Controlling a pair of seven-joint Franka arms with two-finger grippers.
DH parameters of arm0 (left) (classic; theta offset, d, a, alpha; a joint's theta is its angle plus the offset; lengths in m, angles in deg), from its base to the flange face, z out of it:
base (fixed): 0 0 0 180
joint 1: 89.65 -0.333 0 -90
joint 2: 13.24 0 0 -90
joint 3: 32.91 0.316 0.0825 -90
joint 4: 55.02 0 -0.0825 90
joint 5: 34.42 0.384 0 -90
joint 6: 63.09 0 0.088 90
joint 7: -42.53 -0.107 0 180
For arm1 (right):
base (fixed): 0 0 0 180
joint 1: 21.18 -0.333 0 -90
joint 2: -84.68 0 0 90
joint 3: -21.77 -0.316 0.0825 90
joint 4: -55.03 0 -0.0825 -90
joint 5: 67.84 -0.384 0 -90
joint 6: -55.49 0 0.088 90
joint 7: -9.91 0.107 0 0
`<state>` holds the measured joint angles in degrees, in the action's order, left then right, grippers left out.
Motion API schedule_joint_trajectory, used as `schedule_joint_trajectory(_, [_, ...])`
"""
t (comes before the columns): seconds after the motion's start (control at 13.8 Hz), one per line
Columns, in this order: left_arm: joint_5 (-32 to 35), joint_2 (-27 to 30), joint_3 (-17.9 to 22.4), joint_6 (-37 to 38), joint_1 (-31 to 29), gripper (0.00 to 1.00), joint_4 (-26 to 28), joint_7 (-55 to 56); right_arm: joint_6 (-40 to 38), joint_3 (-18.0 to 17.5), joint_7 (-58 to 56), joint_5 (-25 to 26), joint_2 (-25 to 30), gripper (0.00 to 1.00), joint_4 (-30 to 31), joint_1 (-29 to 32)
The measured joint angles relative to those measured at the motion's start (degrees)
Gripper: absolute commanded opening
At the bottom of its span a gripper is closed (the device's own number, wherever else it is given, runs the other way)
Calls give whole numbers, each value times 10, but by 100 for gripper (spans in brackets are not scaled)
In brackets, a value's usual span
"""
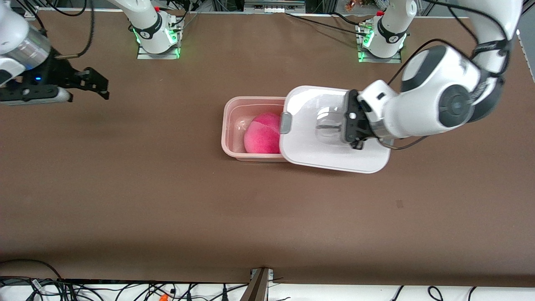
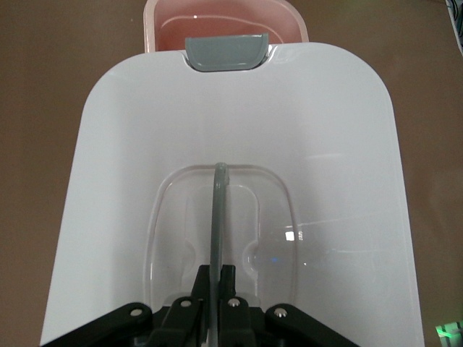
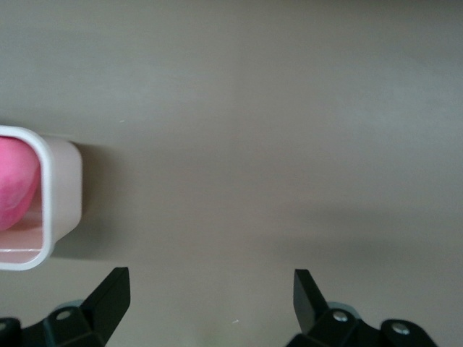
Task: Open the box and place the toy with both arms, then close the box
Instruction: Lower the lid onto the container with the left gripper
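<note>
Over 1 box (image 1: 234, 125) holding 1 toy (image 1: 262, 133), left jaws (image 1: 334, 125) clench 1 lid (image 1: 309, 150); right jaws (image 1: 98, 85) spread.

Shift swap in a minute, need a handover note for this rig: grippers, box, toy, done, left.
Left gripper: shut on the handle of the lid, holding the lid over the box's end toward the left arm, so the box is only partly covered.
Right gripper: open, empty, moving over bare table at the right arm's end.
Box: mid-table, partly uncovered.
Toy: inside the box.
Done: box opened, toy placed.
Left: bring the lid square over the box, seat it, release.
</note>
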<state>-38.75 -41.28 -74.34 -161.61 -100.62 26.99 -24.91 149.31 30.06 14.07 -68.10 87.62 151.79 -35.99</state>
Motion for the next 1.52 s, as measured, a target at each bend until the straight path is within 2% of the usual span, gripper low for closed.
schedule_joint_trajectory(0.14, [0, 2, -10, -68, 34, 0, 15, 0, 0, -27, 3, -13, 0, 100, 1, 44])
schedule_joint_trajectory(0.22, [0, 13, -22, -120, 44, 0, 41, 4, 0, -35, 6, -26, 0, 100, 1, 55])
schedule_joint_trajectory(0.51, [0, 84, -71, -368, 60, 0, 232, 61, 0, -44, 33, -34, 0, 100, 1, 62])
schedule_joint_trajectory(0.65, [0, 90, -74, -453, 73, 0, 290, 72, 1, -44, 36, -34, 0, 100, 1, 63])
schedule_joint_trajectory(0.94, [5, 89, -73, -477, 74, 0, 320, 79, 4, -49, 37, -23, -10, 100, -2, 63])
schedule_joint_trajectory(1.09, [31, 83, -73, -477, 75, 0, 323, 96, 5, -50, 37, -12, -12, 100, -10, 64])
schedule_joint_trajectory(1.52, [65, 20, -67, -538, 76, 0, 325, 107, -4, -50, 29, 8, -17, 100, -16, 67])
